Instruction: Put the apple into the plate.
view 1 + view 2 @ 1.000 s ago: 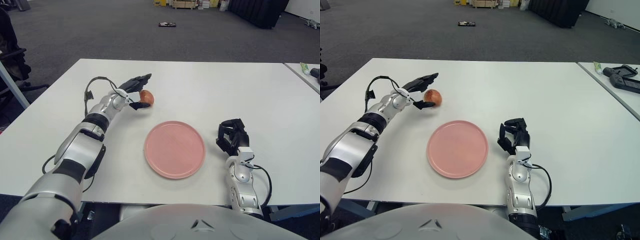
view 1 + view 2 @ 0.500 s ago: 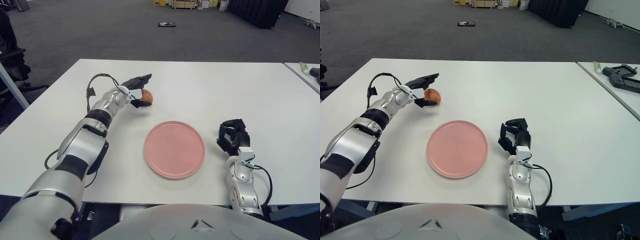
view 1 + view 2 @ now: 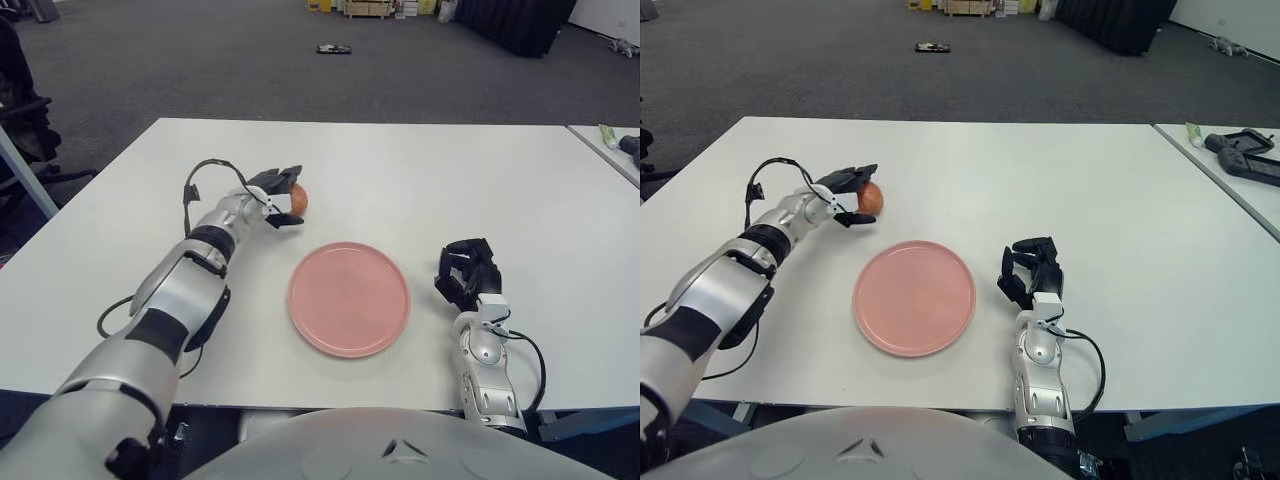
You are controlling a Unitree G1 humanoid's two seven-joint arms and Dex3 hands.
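A small red-orange apple (image 3: 300, 199) rests on the white table (image 3: 420, 180), behind and to the left of the pink plate (image 3: 349, 298). My left hand (image 3: 291, 198) reaches in from the left and its dark fingers are held open over the top and under the near side of the apple, which stays on the table. The plate holds nothing. My right hand (image 3: 465, 272) is parked on the table just right of the plate, fingers curled and empty.
A second table at the far right carries a green-and-white tube (image 3: 607, 135) and a dark device (image 3: 1240, 155). A dark chair (image 3: 20, 110) stands off the table's left edge. Grey carpet lies beyond the far edge.
My left hand's fingers, spread above the apple before, have come down beside it, still open, and the wrist has shifted slightly forward and right. The apple, plate and right hand have not moved.
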